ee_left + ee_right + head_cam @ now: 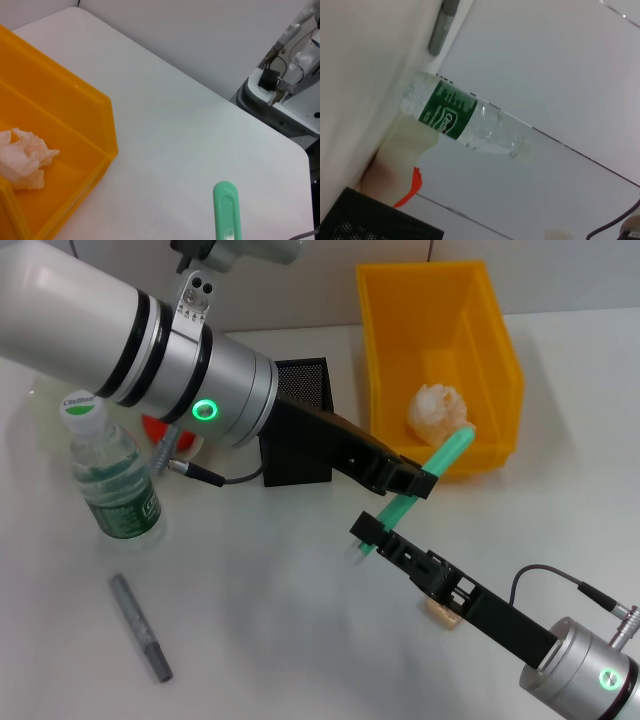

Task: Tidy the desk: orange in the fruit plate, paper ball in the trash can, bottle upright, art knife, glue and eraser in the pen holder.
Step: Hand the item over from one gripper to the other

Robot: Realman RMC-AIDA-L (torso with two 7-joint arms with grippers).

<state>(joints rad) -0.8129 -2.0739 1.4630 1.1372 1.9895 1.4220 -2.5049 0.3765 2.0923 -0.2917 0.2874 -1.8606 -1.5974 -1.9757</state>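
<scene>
The mint-green glue [450, 452] hangs tilted in the air in front of the trash can [490, 330]. My left gripper [420, 480] is shut on its upper part and my right gripper [368, 532] is closing on its lower part. The glue's tip [227, 210] shows in the left wrist view. The paper ball [438, 410] lies inside the trash can. At the left the bottle [112, 475] stands upright, with the art knife [140, 628] lying in front of it. The eraser [440, 612] peeks out under my right arm. My left arm partly hides the pen holder [305, 390] and the orange [158, 428].
In the right wrist view a pale part of the fruit plate [406, 142] shows behind the bottle [462, 122]. A cable runs from my left arm across the table beside the pen holder. Another robot's base [280, 100] stands beyond the table's far corner.
</scene>
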